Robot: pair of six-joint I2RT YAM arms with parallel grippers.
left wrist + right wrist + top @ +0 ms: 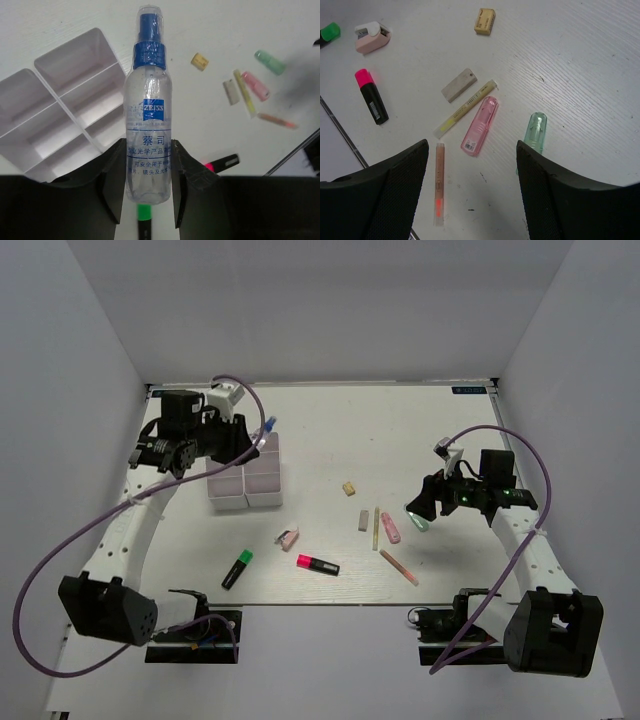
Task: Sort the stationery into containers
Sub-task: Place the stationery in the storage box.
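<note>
My left tool (147,187) clamps the blue-capped bottle (148,115) low on its body, tray (75,107) at ten o'clock. Light, slick plastic, I judge; this body hold suits. My right tool (471,162) hangs released.

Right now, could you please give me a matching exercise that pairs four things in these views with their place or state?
Things:
1. blue-capped bottle
2. right tool
3. pink highlighter
4. divided tray

Places or states:
A. lying flat towards the near edge of the table
B. open, holding nothing
C. standing on the table at its far left
D. gripped by the left tool

Pairs: 1-D, 2-B, 3-A, 4-C.
</note>
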